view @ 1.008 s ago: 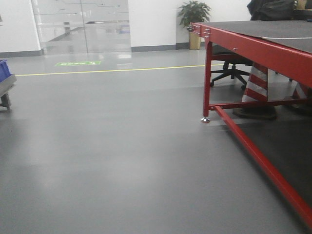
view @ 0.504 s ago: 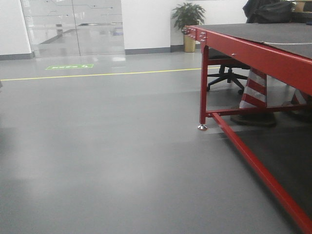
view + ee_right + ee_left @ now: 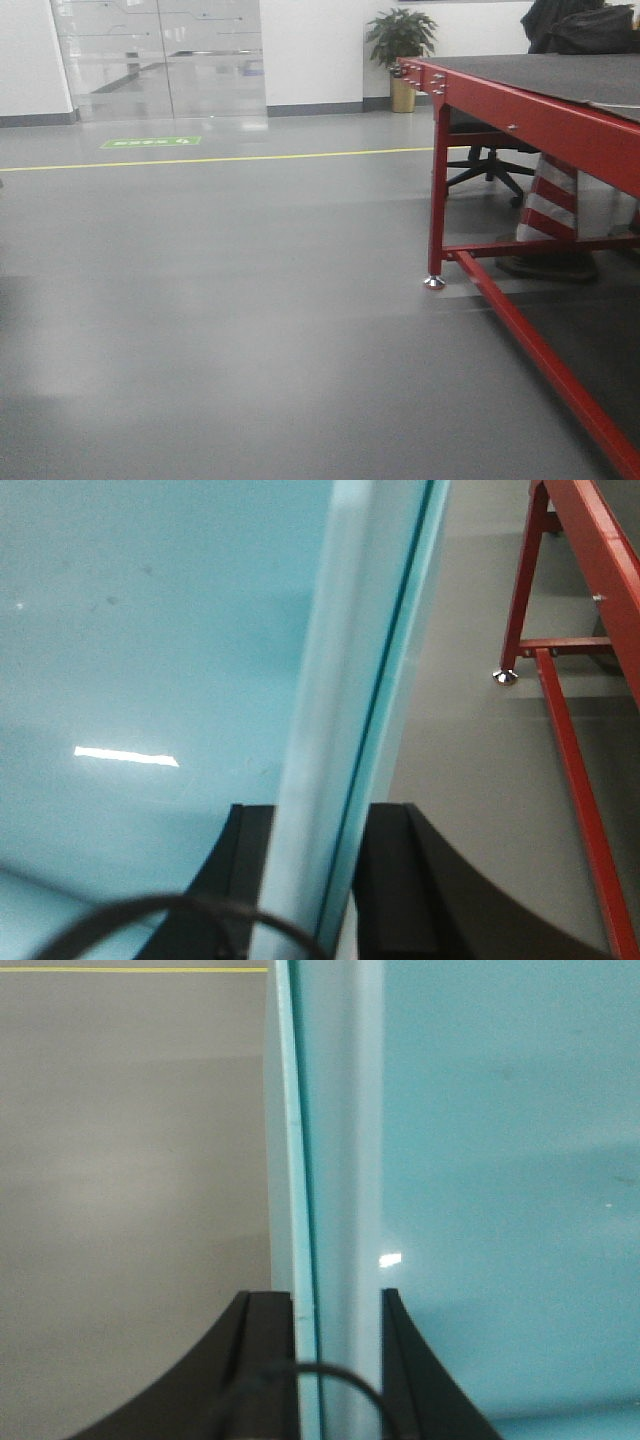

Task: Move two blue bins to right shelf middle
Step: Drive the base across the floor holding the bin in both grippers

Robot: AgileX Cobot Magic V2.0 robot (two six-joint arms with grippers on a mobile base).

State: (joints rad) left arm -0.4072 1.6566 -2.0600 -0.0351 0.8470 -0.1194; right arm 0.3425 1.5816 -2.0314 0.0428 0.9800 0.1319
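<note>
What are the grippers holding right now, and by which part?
The bin, by its side walls: left gripper clamps the left wall, right gripper the right.

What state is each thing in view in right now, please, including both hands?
Left hand, shut on the left wall of the pale blue bin.
Right hand, shut on the bin's right wall.
Pale blue bin, held between both hands; the visible inside is empty.
Glass doors, appear shut.
Office chair, tucked under the red table.
</note>
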